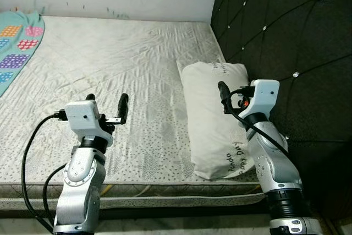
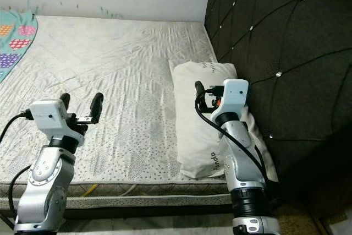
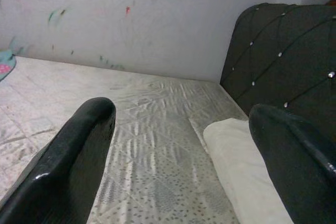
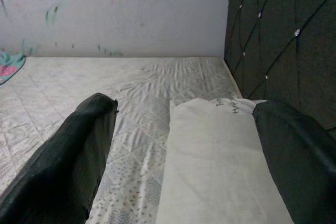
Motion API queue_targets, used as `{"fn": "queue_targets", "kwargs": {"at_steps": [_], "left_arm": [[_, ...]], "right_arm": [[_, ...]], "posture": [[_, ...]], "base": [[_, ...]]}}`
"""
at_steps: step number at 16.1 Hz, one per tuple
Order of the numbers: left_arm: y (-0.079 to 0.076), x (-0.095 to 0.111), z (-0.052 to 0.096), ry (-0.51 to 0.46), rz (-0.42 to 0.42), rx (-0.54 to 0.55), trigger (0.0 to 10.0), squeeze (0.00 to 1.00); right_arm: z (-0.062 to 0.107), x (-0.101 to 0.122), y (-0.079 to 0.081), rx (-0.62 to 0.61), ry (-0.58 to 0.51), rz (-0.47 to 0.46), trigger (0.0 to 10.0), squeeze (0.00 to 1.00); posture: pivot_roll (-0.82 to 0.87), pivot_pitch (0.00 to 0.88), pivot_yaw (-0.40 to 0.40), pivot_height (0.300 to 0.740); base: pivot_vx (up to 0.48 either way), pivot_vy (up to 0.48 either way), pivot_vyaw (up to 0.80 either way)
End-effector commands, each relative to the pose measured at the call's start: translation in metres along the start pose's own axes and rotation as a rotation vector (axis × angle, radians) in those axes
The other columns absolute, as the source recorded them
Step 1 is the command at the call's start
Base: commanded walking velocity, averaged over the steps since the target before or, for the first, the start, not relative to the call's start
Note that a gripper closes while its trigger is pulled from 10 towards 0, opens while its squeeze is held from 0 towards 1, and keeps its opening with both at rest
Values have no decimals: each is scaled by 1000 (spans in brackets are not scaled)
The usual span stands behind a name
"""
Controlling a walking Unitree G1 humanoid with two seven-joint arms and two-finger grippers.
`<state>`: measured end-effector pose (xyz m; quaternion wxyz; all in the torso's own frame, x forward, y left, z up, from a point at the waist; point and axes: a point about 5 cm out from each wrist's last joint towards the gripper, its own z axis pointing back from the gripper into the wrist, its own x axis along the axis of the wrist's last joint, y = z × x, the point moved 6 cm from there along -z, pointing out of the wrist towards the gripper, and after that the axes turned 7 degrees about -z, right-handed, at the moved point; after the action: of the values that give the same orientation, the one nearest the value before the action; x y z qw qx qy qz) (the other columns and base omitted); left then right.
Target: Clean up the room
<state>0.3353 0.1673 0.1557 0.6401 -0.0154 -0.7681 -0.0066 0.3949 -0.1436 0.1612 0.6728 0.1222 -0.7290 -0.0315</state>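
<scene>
My left gripper hovers open over the near edge of the mattress. My right gripper hangs open above the pillow lying by the headboard on the right.

The stereo head pair looks forward and down across the bed from its long side. Each wrist camera sits well above the mattress, facing the far wall. All four views share the pillow and headboard.
</scene>
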Motion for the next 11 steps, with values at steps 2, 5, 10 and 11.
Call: {"fn": "queue_targets", "kwargs": {"at_steps": [2, 5, 10, 11], "left_arm": [[-3, -7, 5, 17, 3, -3, 10000, 0], [-5, -6, 1, 14, 3, -13, 10000, 0], [-1, -2, -2, 1, 4, 2, 10000, 0], [-2, -3, 0, 2, 7, 4, 10000, 0]], "right_arm": [[6, -12, -2, -9, 35, 8, 10000, 0], [9, -16, 3, 7, 40, 2, 10000, 0], [6, -13, 8, 28, 28, 5, 10000, 1000], [6, -15, 6, 17, 40, 18, 10000, 1000]], "posture": [[-6, 0, -52, 740], [-10, 0, -50, 740], [-13, 0, -59, 740], [-14, 0, -61, 740]], "base": [[0, 0, 0], [0, 0, 0], [0, 0, 0], [0, 0, 0]]}}
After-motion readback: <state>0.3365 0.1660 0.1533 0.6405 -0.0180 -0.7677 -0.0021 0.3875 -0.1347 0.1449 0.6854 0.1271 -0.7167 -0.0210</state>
